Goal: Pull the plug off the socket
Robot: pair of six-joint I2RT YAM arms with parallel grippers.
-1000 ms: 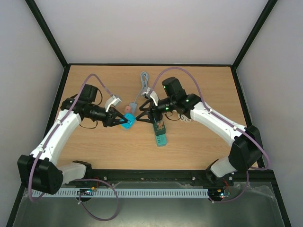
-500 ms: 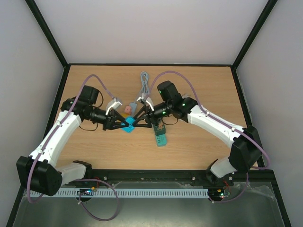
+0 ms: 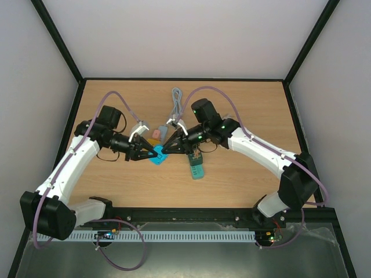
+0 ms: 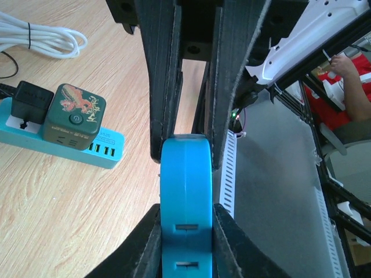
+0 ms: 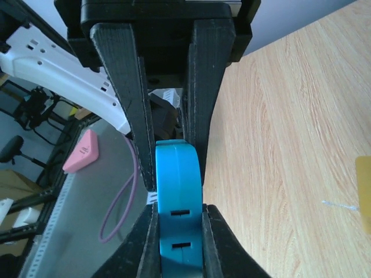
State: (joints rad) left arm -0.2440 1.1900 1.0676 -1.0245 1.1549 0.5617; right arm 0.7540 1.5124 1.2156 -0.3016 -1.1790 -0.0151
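A bright blue plug-and-socket block (image 3: 157,154) with two slots in its edge hangs just above the table's middle. I cannot tell plug from socket in it. My left gripper (image 3: 152,152) is shut on its left end, and my right gripper (image 3: 164,149) is shut on its right end. In the left wrist view the block (image 4: 185,179) sits clamped in my left gripper (image 4: 185,211), with the right gripper (image 4: 188,153) closing on its far end from above. The right wrist view mirrors this: block (image 5: 178,174), right gripper (image 5: 178,211), left gripper (image 5: 171,174).
A teal power strip (image 3: 196,168) lies right of the block, carrying a green cube charger (image 4: 74,116) and a black plug (image 4: 32,99). A coiled grey cable (image 3: 175,101) lies behind. A pink piece (image 3: 156,134) sits close behind the grippers. A white cable (image 4: 35,35) lies farther off.
My right gripper moved left to the blue block and shut on its right end. The left gripper kept its hold in the same place.
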